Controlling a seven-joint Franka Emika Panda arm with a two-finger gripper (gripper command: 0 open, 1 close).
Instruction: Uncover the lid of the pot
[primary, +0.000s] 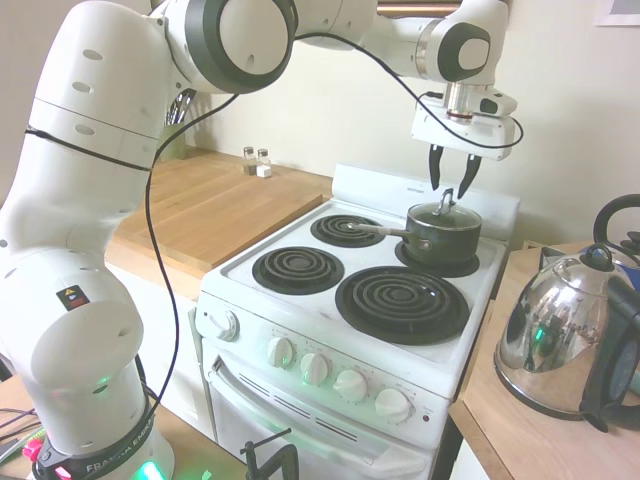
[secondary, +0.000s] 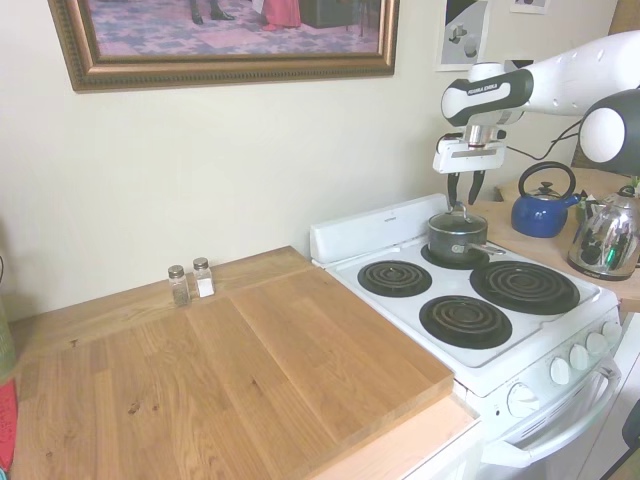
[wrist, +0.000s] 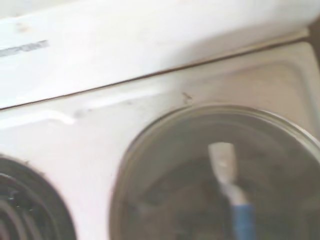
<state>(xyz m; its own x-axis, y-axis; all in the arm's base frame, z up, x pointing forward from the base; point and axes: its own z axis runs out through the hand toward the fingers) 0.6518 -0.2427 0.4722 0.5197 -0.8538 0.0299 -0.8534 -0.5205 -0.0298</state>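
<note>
The small dark pot (primary: 444, 238) (secondary: 457, 240) sits on the stove's back burner, its long silver handle pointing across the stovetop. The glass lid (primary: 444, 212) (secondary: 457, 219) rests on it, metal loop handle upright. My gripper (primary: 450, 186) (secondary: 465, 200) hangs open just above the lid, one finger on each side of the loop handle and clear of it. The wrist view shows the lid (wrist: 215, 170) from above, blurred, with its loop handle (wrist: 222, 162) in the middle.
A chrome kettle (primary: 560, 340) (secondary: 603, 238) stands on the counter beside the stove, with a blue kettle (secondary: 540, 205) behind it. Three other coil burners (primary: 400, 303) are bare. Salt and pepper shakers (secondary: 190, 282) stand on the wooden counter (secondary: 250, 370).
</note>
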